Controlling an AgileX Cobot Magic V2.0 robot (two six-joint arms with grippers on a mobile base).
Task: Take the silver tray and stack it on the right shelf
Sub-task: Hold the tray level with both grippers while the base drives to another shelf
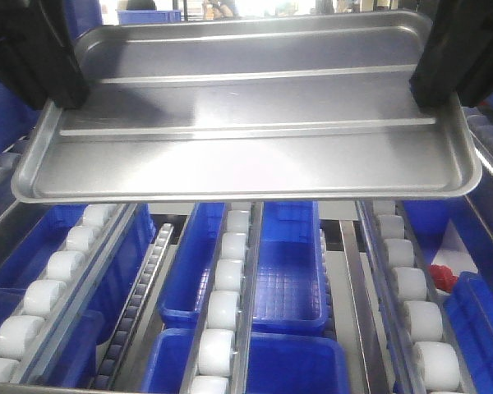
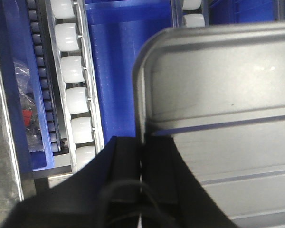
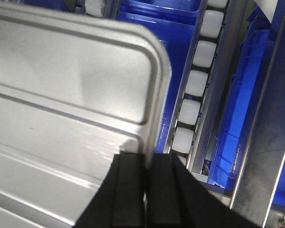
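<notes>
Two claws, both clamped on one item: silver tray [image 1: 246, 123], held in the air above the rollers and blue bins. My left claw [image 2: 142, 149] pinches the rim at 9 o'clock, my right claw [image 3: 146, 159] at 3 o'clock. Risks, as I judge them: these thin rim grips may slip; uneven lowering would tilt the tray, which could catch on the shelf or drop into the blue bins [image 1: 289, 283] below.
</notes>
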